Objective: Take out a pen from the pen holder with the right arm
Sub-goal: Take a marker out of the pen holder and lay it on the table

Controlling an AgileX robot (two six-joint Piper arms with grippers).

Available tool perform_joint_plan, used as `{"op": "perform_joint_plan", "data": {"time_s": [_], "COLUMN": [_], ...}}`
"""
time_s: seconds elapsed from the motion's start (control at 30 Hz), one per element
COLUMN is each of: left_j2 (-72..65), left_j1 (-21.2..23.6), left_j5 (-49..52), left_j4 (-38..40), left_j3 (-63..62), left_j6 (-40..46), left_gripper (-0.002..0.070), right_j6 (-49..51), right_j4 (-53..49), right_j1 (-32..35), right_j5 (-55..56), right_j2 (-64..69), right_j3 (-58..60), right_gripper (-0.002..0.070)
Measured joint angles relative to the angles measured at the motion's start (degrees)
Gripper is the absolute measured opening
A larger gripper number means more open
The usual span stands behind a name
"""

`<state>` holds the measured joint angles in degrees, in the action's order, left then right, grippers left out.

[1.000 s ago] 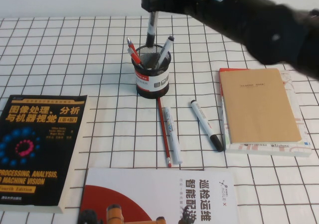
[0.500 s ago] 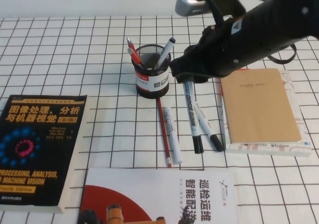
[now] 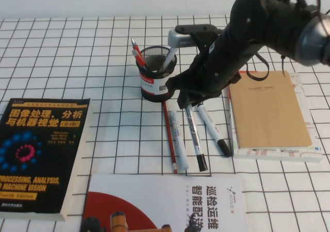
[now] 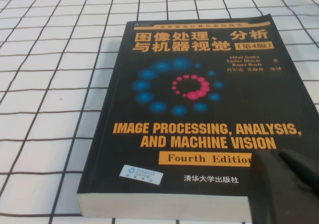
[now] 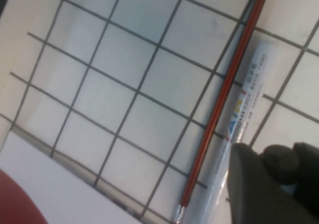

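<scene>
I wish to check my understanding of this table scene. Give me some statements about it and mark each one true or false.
1. The right claw grips one end of a black-capped marker. True.
2. The mesh pen holder is empty. False: several pens stand in it.
3. A thin red pen lies beside a white pen. True.
4. The left claw hovers over the pen holder. False: it is at the black textbook.
5. The tan notebook lies on the robot's right of the pen holder. True.
</scene>
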<state>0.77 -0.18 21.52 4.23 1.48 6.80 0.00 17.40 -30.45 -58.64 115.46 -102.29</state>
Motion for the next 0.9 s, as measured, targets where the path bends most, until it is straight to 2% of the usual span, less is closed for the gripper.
{"op": "perform_joint_plan", "data": {"time_s": [0.4,0.9], "left_j2": [0.0,0.0], "left_j1": [0.0,0.0], "left_j5": [0.0,0.0], "left_j4": [0.0,0.0], "left_j3": [0.0,0.0], "left_j6": [0.0,0.0], "left_gripper": [-0.0005,-0.0005], "right_j6": [0.0,0.0], "right_j4": [2.96,6.47], "right_j1": [2.25,3.3], "right_j5": [-0.45,3.57], "right_j2": [10.99,16.38], "right_j3": [-7.13,-8.34], "right_gripper": [0.013,0.013]}}
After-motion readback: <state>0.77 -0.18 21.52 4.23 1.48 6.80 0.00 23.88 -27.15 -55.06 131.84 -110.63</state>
